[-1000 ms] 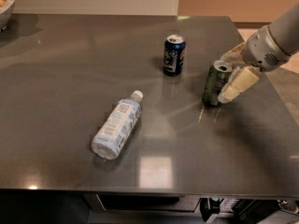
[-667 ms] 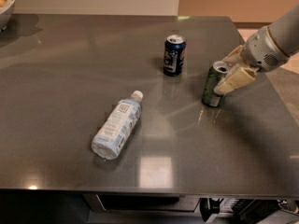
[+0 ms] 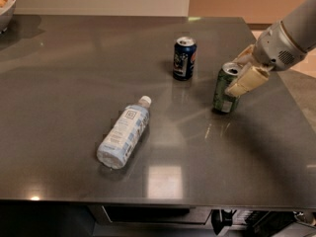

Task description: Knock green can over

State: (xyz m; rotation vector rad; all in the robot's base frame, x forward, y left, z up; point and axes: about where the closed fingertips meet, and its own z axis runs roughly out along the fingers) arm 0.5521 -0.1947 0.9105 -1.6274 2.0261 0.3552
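Observation:
The green can [image 3: 223,92] stands on the dark grey table [image 3: 74,83] at the right, silver top up, about upright. My gripper [image 3: 243,69] reaches in from the right at the can's top. Its cream fingers are apart. The near finger [image 3: 247,81] lies against the can's upper right side. The far finger [image 3: 245,54] is just behind the can's top. The gripper has closed on the can.
A dark blue can [image 3: 184,58] with a red and white logo stands to the back left of the green can. A clear water bottle [image 3: 124,135] lies on its side mid-table. A bowl [image 3: 6,6] sits at the far left corner. The table's right edge is close behind the gripper.
My gripper has moved left and a little up, still at the can's upper part. The green can is in about the same spot. The blue can and the bottle are unmoved.

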